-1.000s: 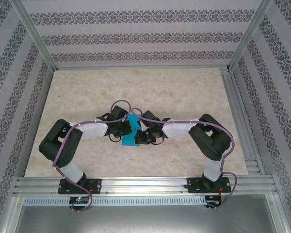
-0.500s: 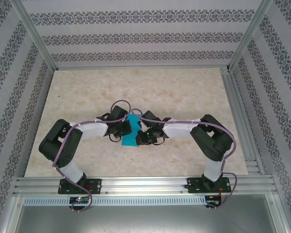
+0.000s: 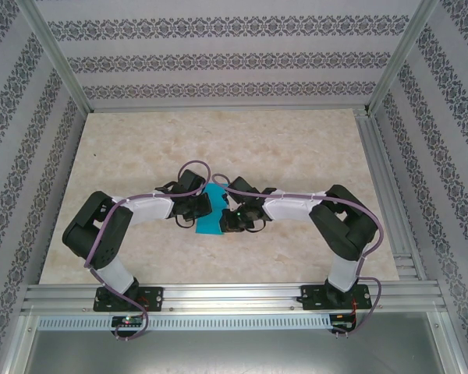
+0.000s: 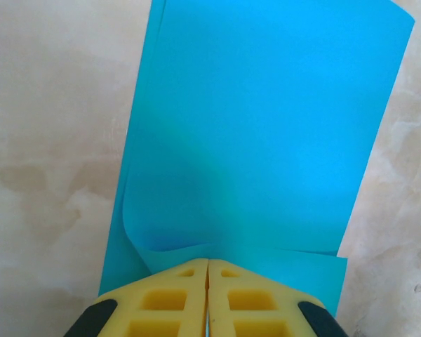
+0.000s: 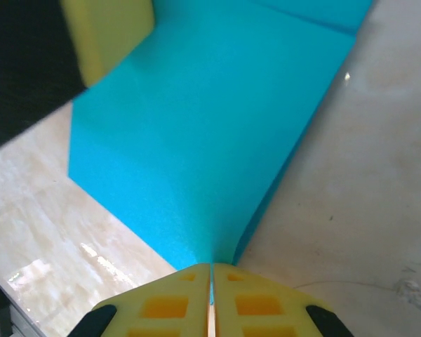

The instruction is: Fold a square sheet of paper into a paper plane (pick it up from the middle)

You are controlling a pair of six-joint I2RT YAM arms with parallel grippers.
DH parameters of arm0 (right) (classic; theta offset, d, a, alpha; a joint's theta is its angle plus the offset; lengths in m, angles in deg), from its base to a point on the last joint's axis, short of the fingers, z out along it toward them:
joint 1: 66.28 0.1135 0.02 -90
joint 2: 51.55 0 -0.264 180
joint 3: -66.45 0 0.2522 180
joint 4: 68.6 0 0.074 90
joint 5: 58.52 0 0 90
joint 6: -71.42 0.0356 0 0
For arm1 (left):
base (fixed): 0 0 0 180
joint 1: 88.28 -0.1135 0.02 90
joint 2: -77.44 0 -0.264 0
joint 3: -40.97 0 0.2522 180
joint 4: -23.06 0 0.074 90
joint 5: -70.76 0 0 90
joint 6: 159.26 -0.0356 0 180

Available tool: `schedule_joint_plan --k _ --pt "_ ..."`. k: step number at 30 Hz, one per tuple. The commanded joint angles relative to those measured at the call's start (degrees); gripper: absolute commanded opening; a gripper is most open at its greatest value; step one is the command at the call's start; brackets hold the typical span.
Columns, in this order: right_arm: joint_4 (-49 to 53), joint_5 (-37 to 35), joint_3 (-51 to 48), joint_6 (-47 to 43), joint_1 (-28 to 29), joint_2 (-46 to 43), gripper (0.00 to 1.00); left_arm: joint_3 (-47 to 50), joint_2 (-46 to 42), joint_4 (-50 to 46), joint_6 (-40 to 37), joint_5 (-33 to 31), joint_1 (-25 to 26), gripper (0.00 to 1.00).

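Note:
The square sheet of paper (image 3: 211, 212), plain turquoise-blue, lies mid-table between both grippers, folded over on itself. In the left wrist view the paper (image 4: 259, 126) has its upper layer curling up from the lower one just ahead of my left gripper (image 4: 208, 261), whose yellow fingers are pressed together at the paper's near edge. In the right wrist view my right gripper (image 5: 211, 265) is shut on a corner of the paper (image 5: 196, 126), with blue showing in the slit. A yellow finger of the left gripper (image 5: 105, 35) shows at the top left. From above, the left gripper (image 3: 200, 207) and right gripper (image 3: 228, 219) face each other across the sheet.
The marble-look table (image 3: 218, 140) stretches away behind the grippers. Patterned walls close it in on three sides. Aluminium rails run along the front edge (image 3: 234, 296) and the right side (image 3: 386, 179).
The right arm has edged slightly right and its jaws have tightened a touch. The left arm and the sheet look unchanged.

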Motion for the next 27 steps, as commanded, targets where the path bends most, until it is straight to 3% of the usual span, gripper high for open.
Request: schedule_joint_plan --k 1,12,22,27 --pt "-3.44 -1.67 1.41 1.55 0.63 -1.09 0.11 1.24 0.30 -4.79 0.31 -2.32 0.17 0.09" --pt "-5.14 -0.49 3.16 2.73 0.63 4.77 0.11 1.10 -0.87 -4.61 -0.23 -0.65 0.11 0.10" --pt "-2.11 -2.39 2.42 2.10 0.55 6.66 0.10 1.59 -3.86 1.68 -0.82 9.81 0.18 0.17" --pt "-1.39 -2.84 2.83 2.04 0.55 7.05 0.10 1.92 -2.69 2.41 -0.84 11.71 0.26 0.17"
